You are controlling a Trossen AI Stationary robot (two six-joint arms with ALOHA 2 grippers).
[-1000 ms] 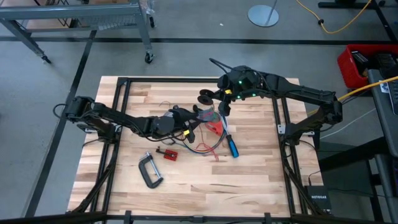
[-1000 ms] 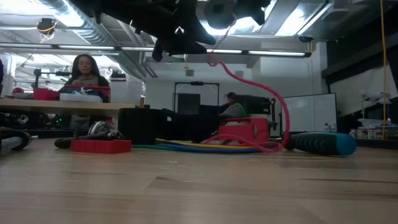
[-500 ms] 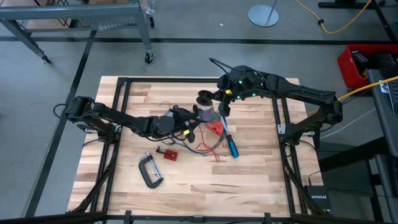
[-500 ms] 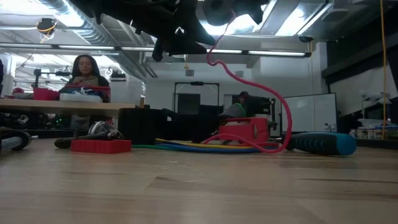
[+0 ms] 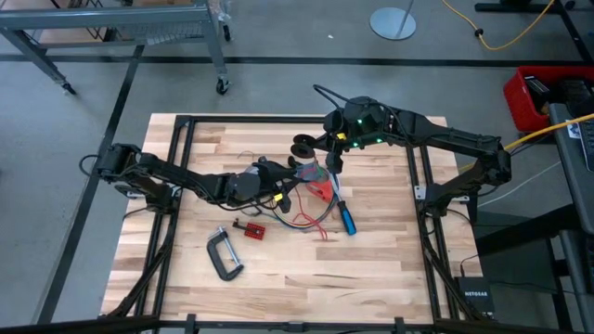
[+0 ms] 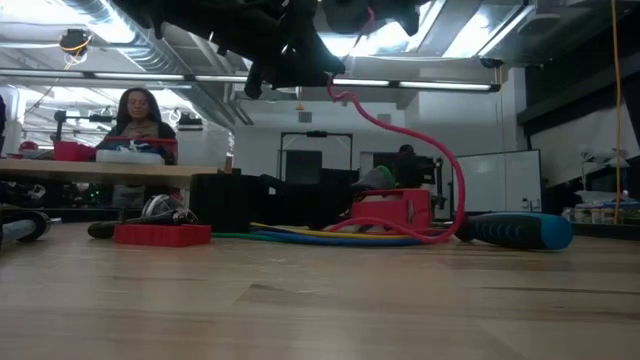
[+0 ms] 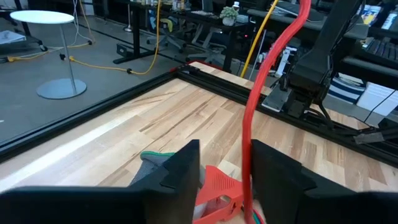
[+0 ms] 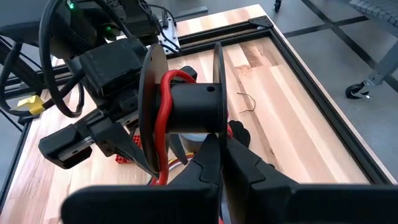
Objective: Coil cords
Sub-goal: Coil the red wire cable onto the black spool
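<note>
We see the right gripper [image 5: 336, 160] clenched on a black spool [image 8: 186, 107] held above the table [image 5: 390, 260], a red cord [image 6: 420, 140] wound once around its hub and trailing down to the bundle of cords [image 5: 311, 209] beside the blue-handled screwdriver [image 5: 346, 219]. The left gripper [image 7: 227, 168] hangs high over the bundle, fingers spread, the red cord passing between them. No readable writing on these; a box off the table reads NETGEAR [image 5: 476, 297].
</note>
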